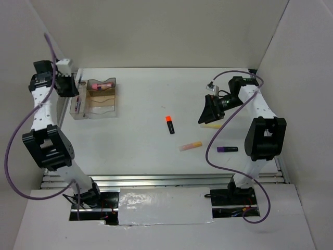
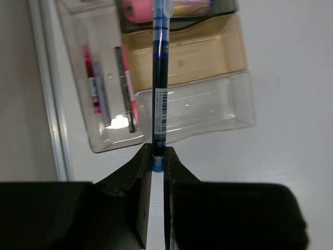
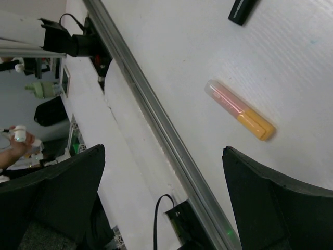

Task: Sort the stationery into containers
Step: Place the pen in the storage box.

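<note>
The left tool (image 2: 158, 158) is clamped on the lower end of a dark blue pen (image 2: 159, 99), which hangs over the clear organiser tray (image 2: 244, 107) at the far-left corner of the bench (image 1: 156, 94). The pen looks light, stiff and smooth, so a pinch this close to 1 end probably lets it swing or slip; a hold nearer mid-barrel would be steadier. Its upper end runs out of the left wrist view, and I cannot tell which compartment it is lined up with. In the tray's long side compartment lie a thin red pen (image 2: 89, 67) and dark pencils (image 2: 124, 86); a pink-capped tube (image 2: 141, 9) sits in a far compartment, partly cut off. The right tool (image 3: 162, 156) is spread wide and grips nothing, hovering above a pale yellow stick (image 1: 210, 125) that it partly hides from above. Loose on the bench are the orange-capped black highlighter (image 1: 169, 124), the yellow-pink marker (image 3: 239, 109) and the purple marker (image 1: 227, 149), all well apart. These are small, hard, round barrels, likely to roll; each is best taken across its middle. A dark tip at the top edge of the right wrist view is too cropped to identify.
</note>
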{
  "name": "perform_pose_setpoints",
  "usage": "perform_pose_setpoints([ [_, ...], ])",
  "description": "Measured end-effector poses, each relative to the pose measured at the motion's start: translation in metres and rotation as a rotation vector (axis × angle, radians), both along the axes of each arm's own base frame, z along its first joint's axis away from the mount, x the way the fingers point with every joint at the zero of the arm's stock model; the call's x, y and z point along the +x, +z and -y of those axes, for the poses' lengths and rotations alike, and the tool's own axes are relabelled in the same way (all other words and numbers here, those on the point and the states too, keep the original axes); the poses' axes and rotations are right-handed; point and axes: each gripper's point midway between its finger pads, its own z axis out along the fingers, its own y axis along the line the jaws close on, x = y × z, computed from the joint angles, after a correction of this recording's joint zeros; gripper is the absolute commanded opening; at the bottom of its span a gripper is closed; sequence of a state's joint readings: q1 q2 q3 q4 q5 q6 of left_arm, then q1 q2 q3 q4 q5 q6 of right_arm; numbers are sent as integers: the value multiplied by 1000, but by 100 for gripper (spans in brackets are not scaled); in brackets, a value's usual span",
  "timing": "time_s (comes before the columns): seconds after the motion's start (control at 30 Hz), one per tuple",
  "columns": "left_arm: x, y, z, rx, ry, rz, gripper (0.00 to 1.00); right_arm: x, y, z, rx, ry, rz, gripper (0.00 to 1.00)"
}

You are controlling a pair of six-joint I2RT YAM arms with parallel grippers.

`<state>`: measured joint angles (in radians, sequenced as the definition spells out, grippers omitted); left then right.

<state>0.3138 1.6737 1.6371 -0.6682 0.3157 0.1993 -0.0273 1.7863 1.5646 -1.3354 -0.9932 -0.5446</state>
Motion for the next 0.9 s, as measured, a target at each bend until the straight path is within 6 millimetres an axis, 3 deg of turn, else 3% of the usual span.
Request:
perform_pose_setpoints([
  [0.07,5,-14,-40,-41,83,-30,0,-7,-5,-4,0,9,-31,100],
  [0.13,6,-26,-65,-66,131,-56,0,-12,-8,-9,-1,23,-46,100],
  [0.33,15,-42,-101,-101,166,-77,0,-19,-10,-19,-2,53,-59,100],
  [0.63,15,-87,-114,-125,158,-156,2,-22,-14,-22,-6,61,-73,100],
  [0.9,23,-115,-103,-136,132,-210,2,-23,-14,-22,-2,63,-74,100],
])
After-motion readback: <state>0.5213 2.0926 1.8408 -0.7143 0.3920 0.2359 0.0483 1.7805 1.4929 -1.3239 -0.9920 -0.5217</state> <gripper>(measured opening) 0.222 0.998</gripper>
